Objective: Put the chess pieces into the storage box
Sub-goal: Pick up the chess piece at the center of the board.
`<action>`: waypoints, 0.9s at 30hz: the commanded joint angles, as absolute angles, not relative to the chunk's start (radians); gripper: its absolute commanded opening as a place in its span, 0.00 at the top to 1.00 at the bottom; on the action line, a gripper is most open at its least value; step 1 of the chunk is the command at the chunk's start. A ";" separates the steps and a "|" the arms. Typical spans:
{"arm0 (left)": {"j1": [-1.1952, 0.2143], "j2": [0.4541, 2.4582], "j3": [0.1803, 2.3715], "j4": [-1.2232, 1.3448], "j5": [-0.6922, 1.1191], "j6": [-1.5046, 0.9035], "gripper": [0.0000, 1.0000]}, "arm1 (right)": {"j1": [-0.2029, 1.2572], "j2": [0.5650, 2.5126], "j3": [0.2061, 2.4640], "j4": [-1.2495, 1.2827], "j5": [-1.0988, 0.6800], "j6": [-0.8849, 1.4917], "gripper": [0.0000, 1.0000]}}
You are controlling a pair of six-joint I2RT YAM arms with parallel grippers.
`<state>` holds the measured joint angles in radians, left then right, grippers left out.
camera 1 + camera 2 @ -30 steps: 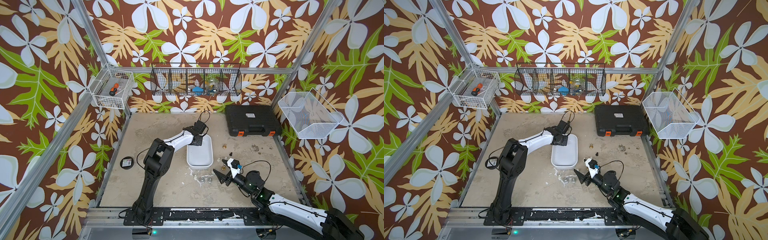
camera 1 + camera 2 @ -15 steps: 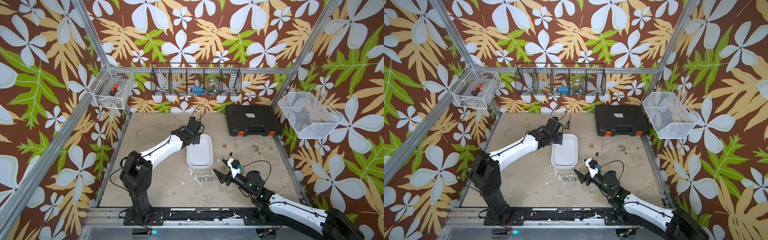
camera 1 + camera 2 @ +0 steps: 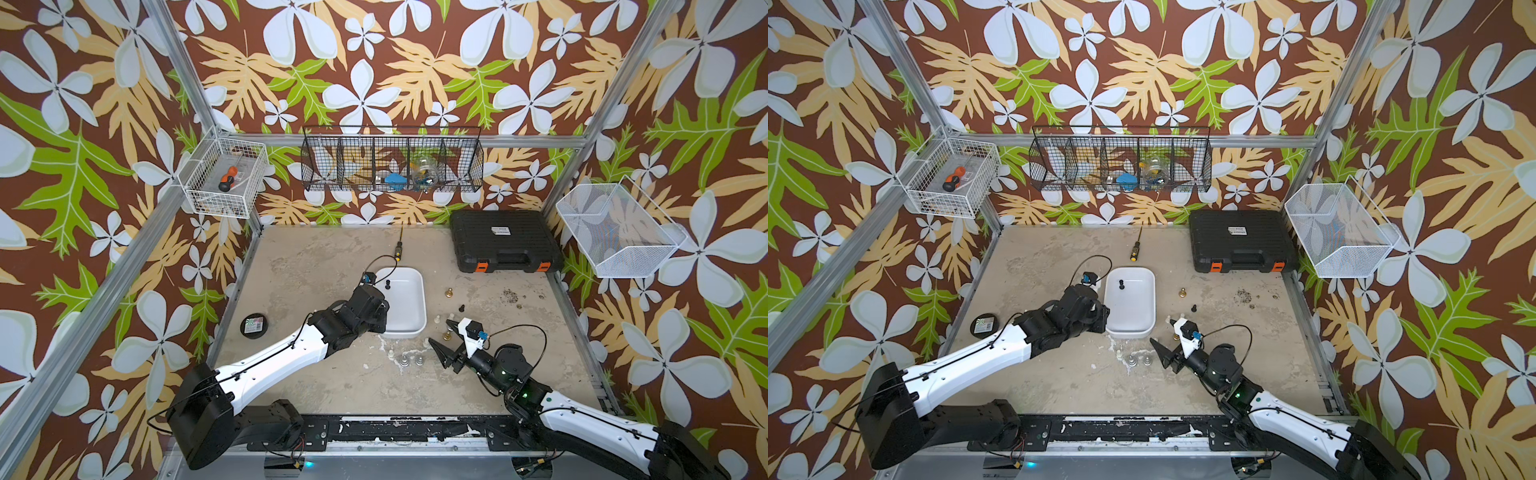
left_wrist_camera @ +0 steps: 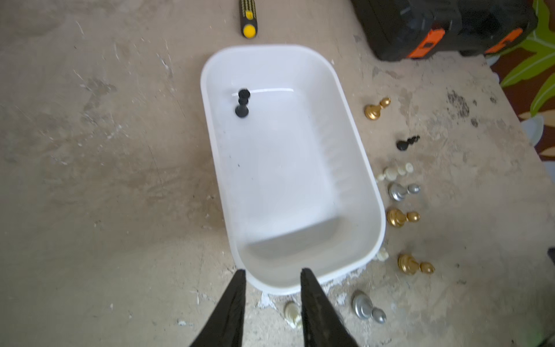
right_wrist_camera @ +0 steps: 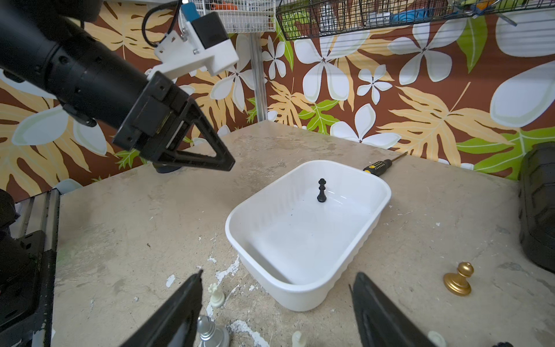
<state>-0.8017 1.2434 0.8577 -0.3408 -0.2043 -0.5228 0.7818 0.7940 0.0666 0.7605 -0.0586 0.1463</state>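
Pulled back to the near end of the storage box (image 4: 285,180), your left gripper (image 4: 271,272) hangs parted and empty, one black piece (image 4: 242,103) upright inside, while loose chess pieces (image 4: 398,190) along its right side lie closest to your wide-open right gripper (image 5: 277,274).

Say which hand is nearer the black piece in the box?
Left. The left hand hovers across the box from the black piece; the right hand is farther, outside it.

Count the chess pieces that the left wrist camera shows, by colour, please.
Black chess pieces: 2
Gold chess pieces: 3
Silver chess pieces: 3
Cream-white chess pieces: 3
Total: 11
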 commanded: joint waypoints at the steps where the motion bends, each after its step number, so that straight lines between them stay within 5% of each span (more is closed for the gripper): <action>1: -0.844 1.204 0.800 -0.333 -0.154 -0.595 0.68 | 0.794 0.769 0.067 0.726 -0.083 0.155 0.21; 27: -0.948 1.371 0.691 -0.188 -0.097 -0.641 0.66 | 0.796 0.821 0.067 0.822 -0.131 0.118 0.21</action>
<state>-0.9424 1.3499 0.6781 -0.1928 -0.0784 -0.6491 0.7944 0.8238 0.0711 0.7853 -0.1135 0.1268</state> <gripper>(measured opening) 0.339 0.792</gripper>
